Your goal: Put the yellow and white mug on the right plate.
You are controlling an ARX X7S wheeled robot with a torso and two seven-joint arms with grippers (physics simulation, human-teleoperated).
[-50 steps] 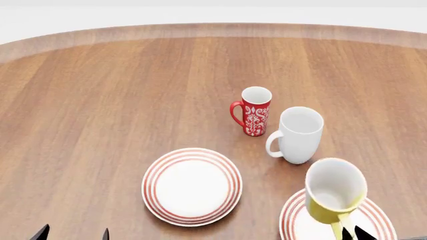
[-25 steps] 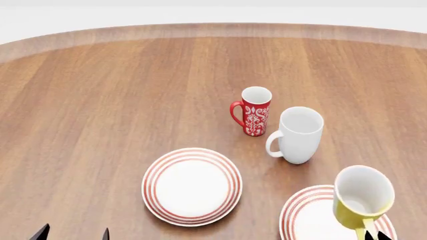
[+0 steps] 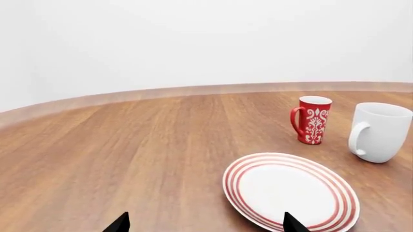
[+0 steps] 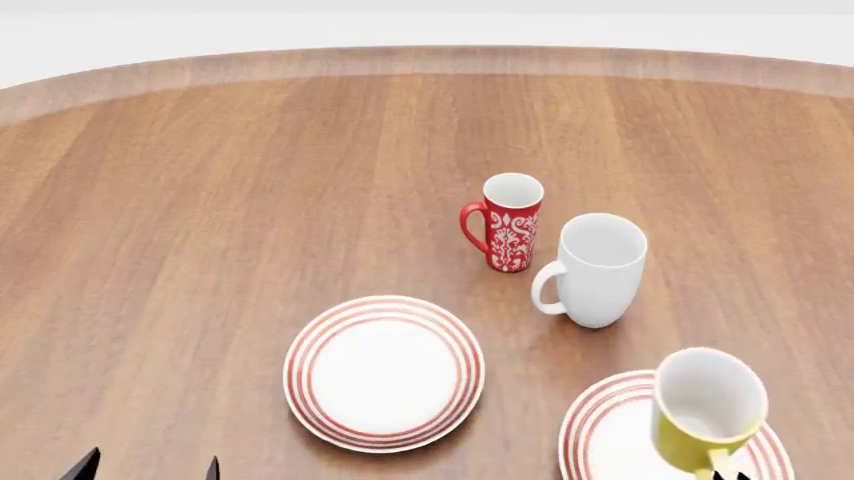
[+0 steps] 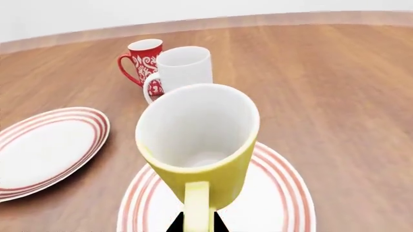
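The yellow and white mug [image 4: 705, 410] is over the right plate [image 4: 603, 437] at the table's front right, its handle toward me. In the right wrist view the mug [image 5: 200, 145] fills the middle above the ringed plate [image 5: 284, 193]. My right gripper [image 5: 197, 223] is shut on the mug's yellow handle [image 5: 197, 205], one black fingertip on each side; in the head view only a dark tip [image 4: 727, 470] shows at the lower edge. I cannot tell whether the mug touches the plate. My left gripper [image 3: 203, 223] is open and empty at the front left, also in the head view [image 4: 147, 466].
The left plate [image 4: 383, 371] lies at the front middle, also in the left wrist view [image 3: 290, 190]. A tall white mug [image 4: 594, 270] and a slim red patterned mug [image 4: 506, 222] stand behind the plates. The round table's far edge [image 4: 427, 60] curves across the back.
The right gripper has carried the yellow mug toward me and down over the right plate, first drifting right, then back a little left. The left gripper has not moved.
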